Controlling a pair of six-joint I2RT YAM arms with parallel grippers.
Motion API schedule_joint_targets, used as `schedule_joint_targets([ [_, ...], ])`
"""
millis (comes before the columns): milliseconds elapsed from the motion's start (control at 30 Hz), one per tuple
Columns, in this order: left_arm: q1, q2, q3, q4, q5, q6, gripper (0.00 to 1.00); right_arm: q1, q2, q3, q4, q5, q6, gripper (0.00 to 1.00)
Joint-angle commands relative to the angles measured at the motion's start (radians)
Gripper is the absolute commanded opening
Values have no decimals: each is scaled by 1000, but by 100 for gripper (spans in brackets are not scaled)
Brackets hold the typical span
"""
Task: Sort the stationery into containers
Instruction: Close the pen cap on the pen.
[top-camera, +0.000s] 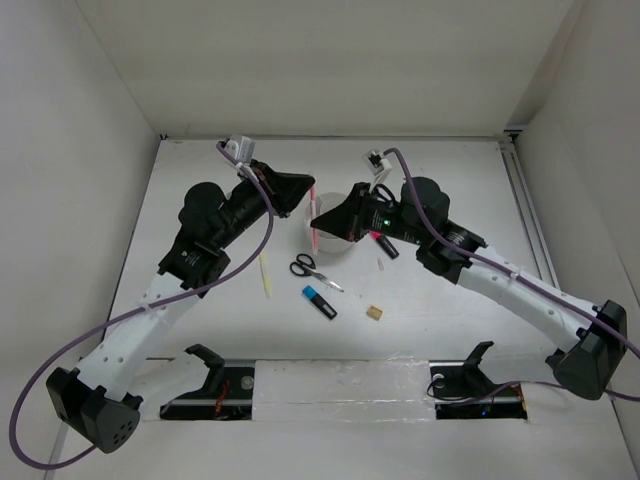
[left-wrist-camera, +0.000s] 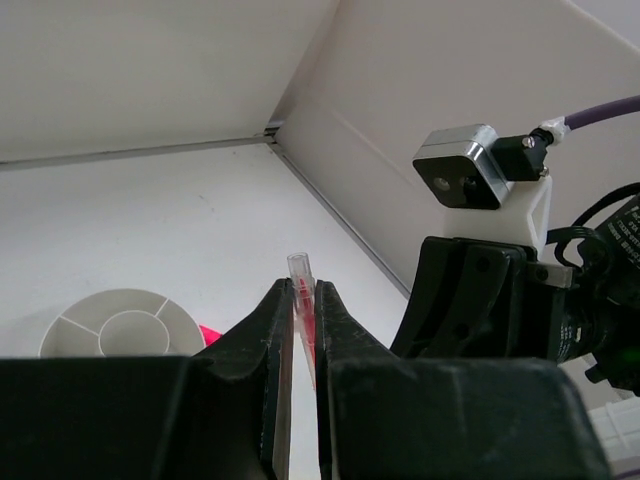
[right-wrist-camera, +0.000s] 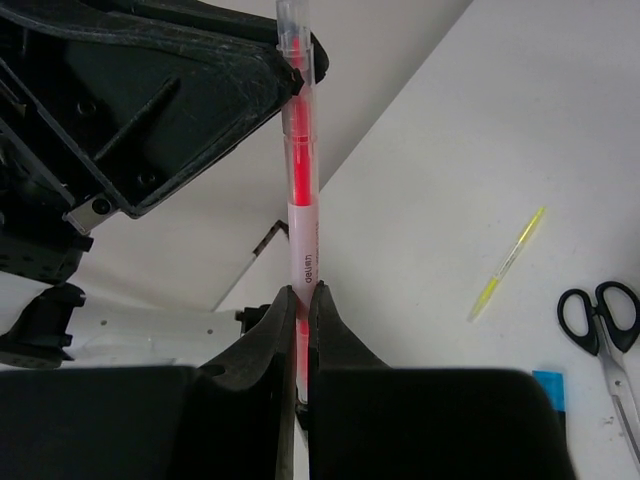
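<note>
Red pen (right-wrist-camera: 300, 190) gripped aloft near the white tub (left-wrist-camera: 62, 335), left fingers (left-wrist-camera: 272, 350) and right fingers (right-wrist-camera: 272, 345) both clenched on it. Best to loosen one pair only, then lower gently into a compartment.

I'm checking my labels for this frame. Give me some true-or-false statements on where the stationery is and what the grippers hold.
1. The left gripper and the right gripper are both shut on the red pen. True.
2. The scissors lie inside the white tub. False: they lie on the table, outside the tub.
3. The yellow pencil lies on the table, held by nothing. True.
4. The blue-and-black highlighter is in the right gripper. False: it lies on the table beside the scissors.
</note>
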Motion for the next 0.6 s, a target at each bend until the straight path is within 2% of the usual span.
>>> schedule_joint_targets([
  [0,-6,12,-8,-82,118,26,0,-48,-29,137,179,-1,-1,0],
  [133,-6,12,-28,-73,136,8,0,-97,-11,177,179,-38,-24,0],
  [567,-6,14,-48,-52,184,-11,0,-117,60,266,257,-106,-24,0],
])
